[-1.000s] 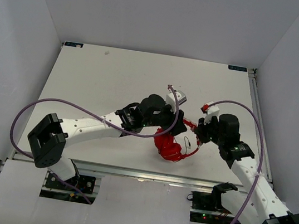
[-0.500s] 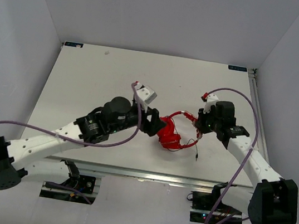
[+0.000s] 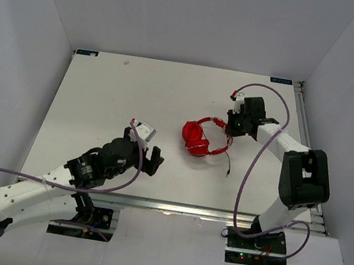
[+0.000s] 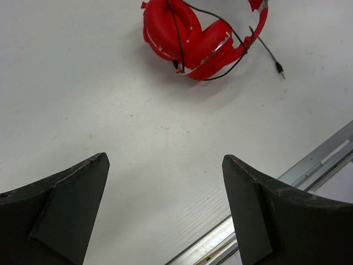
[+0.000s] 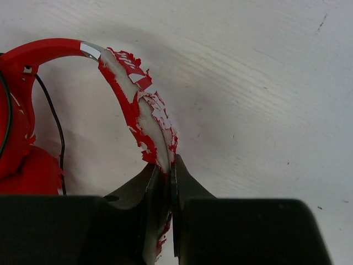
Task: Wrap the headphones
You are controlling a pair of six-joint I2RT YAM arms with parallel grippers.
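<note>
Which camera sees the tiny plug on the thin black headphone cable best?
Left wrist view: the small black plug lies clear beside the bright red headphones. The top view shows a speck; the right wrist view misses it.

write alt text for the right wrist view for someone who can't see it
The right pincer is shut on the peeling red-and-white headband of the red headphones, which rest on a white table. Their thin black cable trails down at the left of the picture.
</note>
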